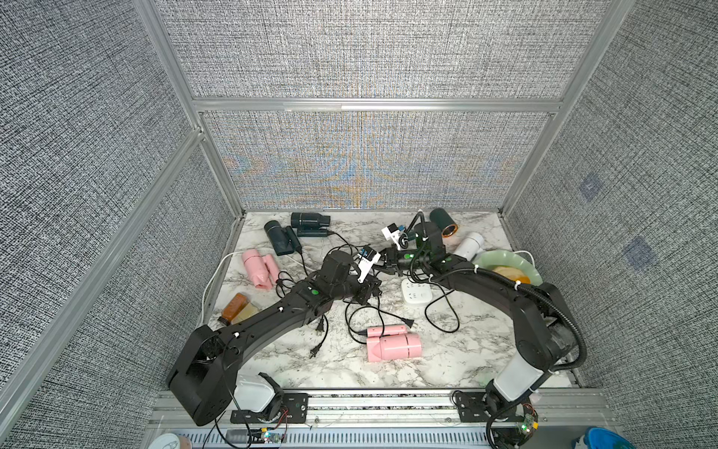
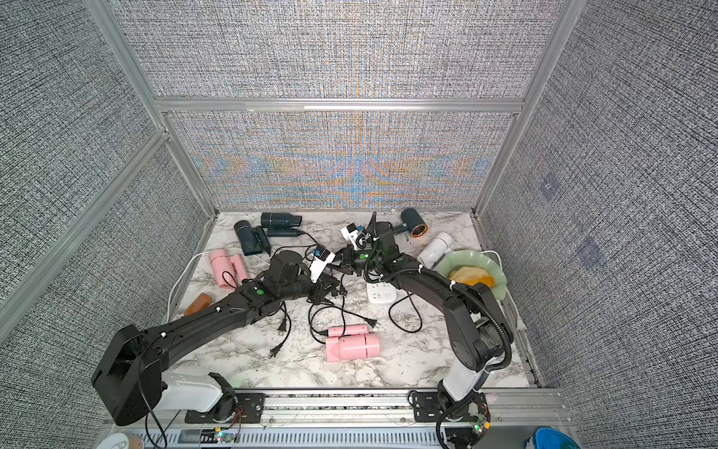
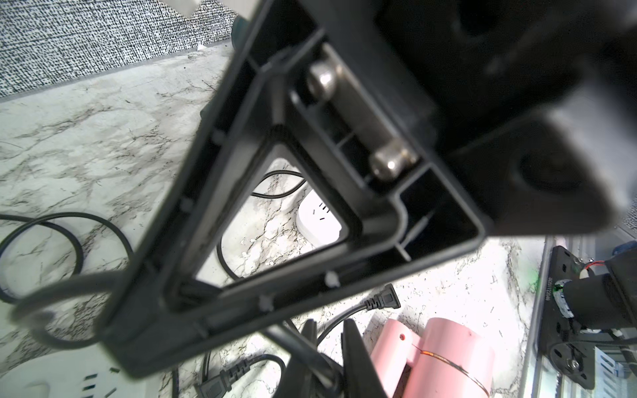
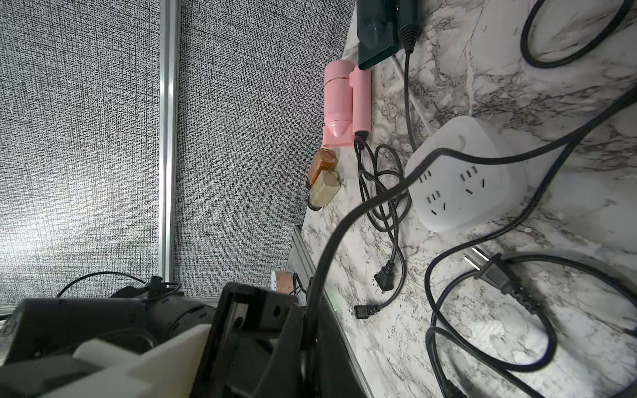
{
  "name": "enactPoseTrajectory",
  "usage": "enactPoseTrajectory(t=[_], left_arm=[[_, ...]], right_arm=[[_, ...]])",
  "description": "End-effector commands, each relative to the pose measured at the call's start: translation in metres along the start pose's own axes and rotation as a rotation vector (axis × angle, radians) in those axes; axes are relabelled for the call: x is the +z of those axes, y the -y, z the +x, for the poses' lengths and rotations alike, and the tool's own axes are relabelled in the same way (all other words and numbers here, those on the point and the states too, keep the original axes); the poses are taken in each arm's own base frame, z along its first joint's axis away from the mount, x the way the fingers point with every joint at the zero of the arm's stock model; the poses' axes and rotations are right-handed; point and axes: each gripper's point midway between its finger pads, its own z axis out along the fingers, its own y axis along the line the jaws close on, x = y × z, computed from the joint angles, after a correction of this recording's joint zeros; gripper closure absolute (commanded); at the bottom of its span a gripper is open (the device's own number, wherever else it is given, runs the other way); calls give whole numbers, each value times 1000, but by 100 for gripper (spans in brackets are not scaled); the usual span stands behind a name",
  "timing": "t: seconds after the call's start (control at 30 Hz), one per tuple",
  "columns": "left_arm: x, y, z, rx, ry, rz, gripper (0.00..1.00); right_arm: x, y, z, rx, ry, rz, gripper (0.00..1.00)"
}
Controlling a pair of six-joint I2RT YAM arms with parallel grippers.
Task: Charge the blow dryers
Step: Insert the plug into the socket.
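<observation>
Six blow dryers lie on the marble table [image 1: 447,361]: two dark teal [image 1: 309,221] [image 1: 279,238], two pink [image 1: 258,269] [image 1: 394,344], a dark green one with a copper ring [image 1: 445,222] and a white one [image 1: 469,245]. Loose black cords [image 1: 363,322] tangle mid-table. My right gripper [image 4: 310,308] [image 1: 382,261] is shut on a black cord [image 4: 344,220] that runs across a white power strip [image 4: 465,175]. Just in front of it, my left gripper [image 3: 329,325] [image 1: 369,290] has its jaws nearly together on a black cord. The right gripper's finger frame [image 3: 241,241] blocks much of the left wrist view.
Another white power strip [image 1: 416,291] sits right of centre. An amber-brown bottle [image 1: 235,307] lies at the left edge. A green plate [image 1: 526,268] with orange food is at the right. Loose plugs [image 1: 319,326] [image 1: 408,322] lie in front. Fabric walls close in three sides.
</observation>
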Motion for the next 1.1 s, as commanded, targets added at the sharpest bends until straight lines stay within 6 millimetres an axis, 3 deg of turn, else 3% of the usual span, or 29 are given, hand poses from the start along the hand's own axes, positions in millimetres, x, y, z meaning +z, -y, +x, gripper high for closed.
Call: enactPoseTrajectory(t=[0.0,0.2,0.3,0.53,0.77,1.07], left_arm=[[-4,-2,1,-27,3,1,82],[-14,-16,-6,-155,15,-65,43],[-22,-13,-14,-193,32,-61,35],[-28,-18,-6,-270,19,-132,36],[-15,-15,-1,-386,46,-124,39],[10,-25,-4,-433,69,-145,47]], right_arm=[[-3,-8,-9,-23,48,6,92],[-11,10,-22,-2,213,192,99],[-14,18,-27,7,282,290,100],[-19,27,-35,37,397,424,100],[-18,24,-36,44,423,429,100],[-15,20,-32,44,427,429,100]])
